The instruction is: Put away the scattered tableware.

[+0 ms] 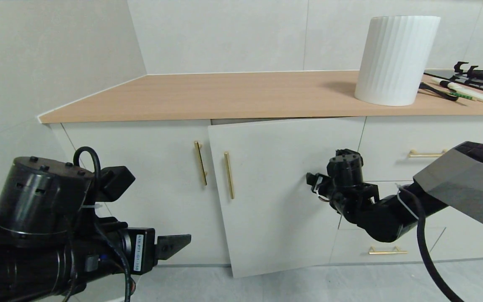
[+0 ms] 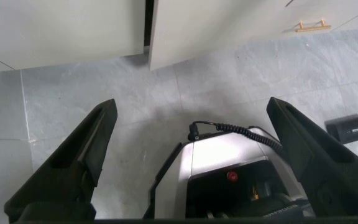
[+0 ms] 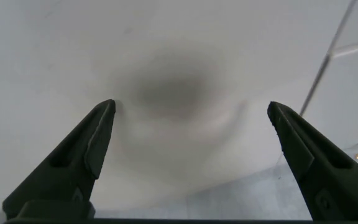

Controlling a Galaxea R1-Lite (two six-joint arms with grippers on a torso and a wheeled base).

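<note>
The utensils, a few long pieces in black, white and green, lie on the wooden worktop at its far right, between a tall white ribbed container and the hob. Below, a cupboard door with a gold handle stands slightly ajar. The right gripper sits close against that door's face, its fingers spread wide and holding nothing. The left gripper hangs low on the left, above the grey floor, with its fingers also spread apart and empty
</note>
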